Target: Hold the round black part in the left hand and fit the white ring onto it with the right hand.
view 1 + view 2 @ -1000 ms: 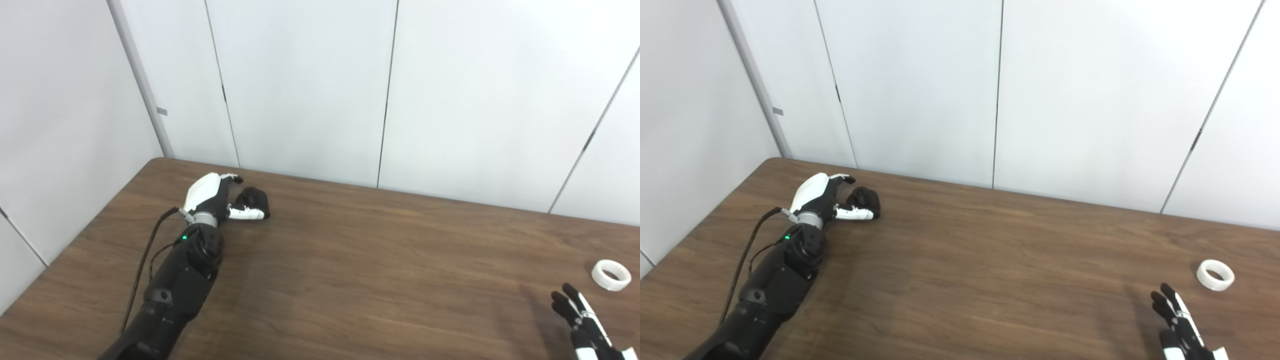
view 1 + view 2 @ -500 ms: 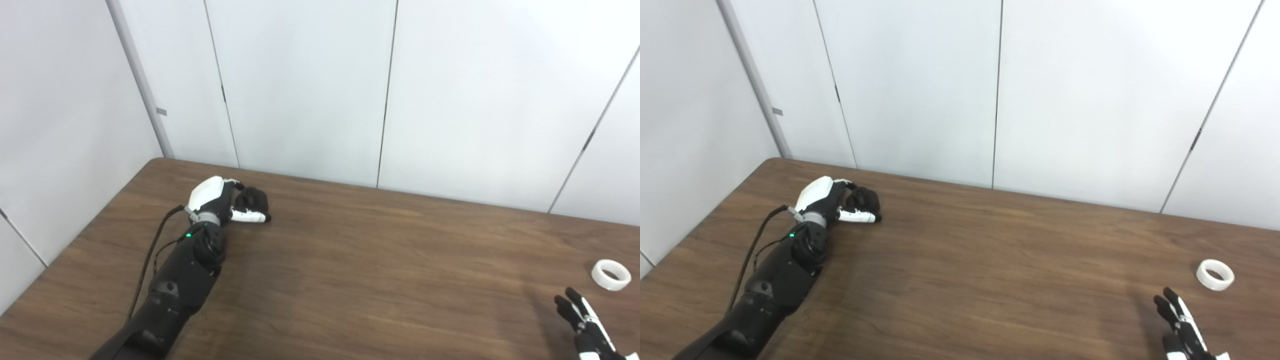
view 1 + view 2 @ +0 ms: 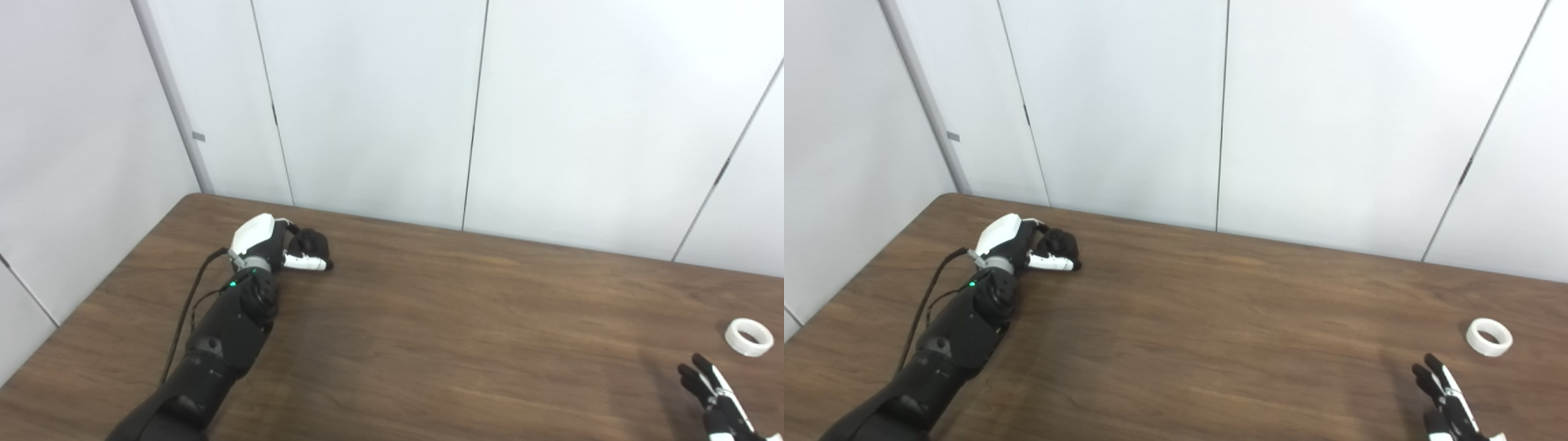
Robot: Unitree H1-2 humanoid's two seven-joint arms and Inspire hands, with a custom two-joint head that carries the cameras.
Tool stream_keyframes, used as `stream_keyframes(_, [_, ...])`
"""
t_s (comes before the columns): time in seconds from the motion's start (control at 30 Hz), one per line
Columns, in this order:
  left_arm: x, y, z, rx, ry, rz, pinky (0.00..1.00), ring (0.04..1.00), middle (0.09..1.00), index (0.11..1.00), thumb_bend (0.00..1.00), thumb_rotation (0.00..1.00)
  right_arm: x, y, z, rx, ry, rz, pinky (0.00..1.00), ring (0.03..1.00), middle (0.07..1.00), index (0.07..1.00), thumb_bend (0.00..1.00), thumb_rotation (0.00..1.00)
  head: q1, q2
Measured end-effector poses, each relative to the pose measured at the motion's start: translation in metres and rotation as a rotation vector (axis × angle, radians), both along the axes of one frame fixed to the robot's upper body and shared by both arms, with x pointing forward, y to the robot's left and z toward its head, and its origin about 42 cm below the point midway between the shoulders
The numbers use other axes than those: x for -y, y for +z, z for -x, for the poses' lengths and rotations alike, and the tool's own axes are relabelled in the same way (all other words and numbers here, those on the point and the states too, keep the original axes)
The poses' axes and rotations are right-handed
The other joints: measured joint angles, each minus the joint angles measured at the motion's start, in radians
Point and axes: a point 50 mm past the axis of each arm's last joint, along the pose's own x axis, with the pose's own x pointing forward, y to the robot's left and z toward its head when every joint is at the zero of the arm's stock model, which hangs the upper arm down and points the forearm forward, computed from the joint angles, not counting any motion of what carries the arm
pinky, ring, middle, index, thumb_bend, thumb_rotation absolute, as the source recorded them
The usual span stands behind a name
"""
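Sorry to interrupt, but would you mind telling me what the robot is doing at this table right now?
The left hand is at the far left of the wooden table, its fingers wrapped around the round black part, which seems to sit on the table. The white ring lies untouched near the right edge. The right hand is open, just short of the ring and not touching it. Nothing has been fitted together yet.
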Motion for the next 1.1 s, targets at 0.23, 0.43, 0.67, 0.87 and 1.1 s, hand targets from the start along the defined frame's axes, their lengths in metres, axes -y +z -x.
stream_keyframes(0.23, [0.0001,0.0007,-0.0001,0.008,0.003,0.001,1.0,0.979,0.904,0.707,0.92,0.27,0.0,-0.0002,0.0006,-0.002,-0.001,0.0,0.99,0.915,0.904,0.935,0.52,1.0,0.005,0.006])
stream_keyframes(0.43, [0.0,0.0016,-0.0001,0.016,0.004,0.001,1.0,0.97,0.887,0.659,0.9,0.23,0.0,-0.0002,0.0011,-0.004,-0.002,-0.003,0.99,0.916,0.908,0.936,0.52,1.0,0.005,0.006])
stream_keyframes(0.67, [-0.0019,0.0026,0.0001,0.042,0.001,0.036,1.0,0.942,0.816,0.483,0.53,0.05,0.0005,-0.0002,0.0014,-0.006,-0.004,-0.006,1.0,0.92,0.908,0.937,0.54,1.0,0.012,0.009])
stream_keyframes(0.87, [-0.0007,0.0008,0.0017,0.043,-0.008,0.025,1.0,0.934,0.793,0.482,0.52,0.05,0.0007,-0.0002,0.0016,-0.007,-0.005,-0.009,0.99,0.923,0.909,0.939,0.53,1.0,0.015,0.012])
stream_keyframes(1.1, [0.0025,0.0019,0.0056,0.045,-0.045,-0.059,1.0,0.911,0.768,0.483,0.52,0.05,0.0009,-0.0002,0.0019,-0.007,-0.005,-0.009,0.98,0.918,0.911,0.939,0.52,1.0,0.015,0.017])
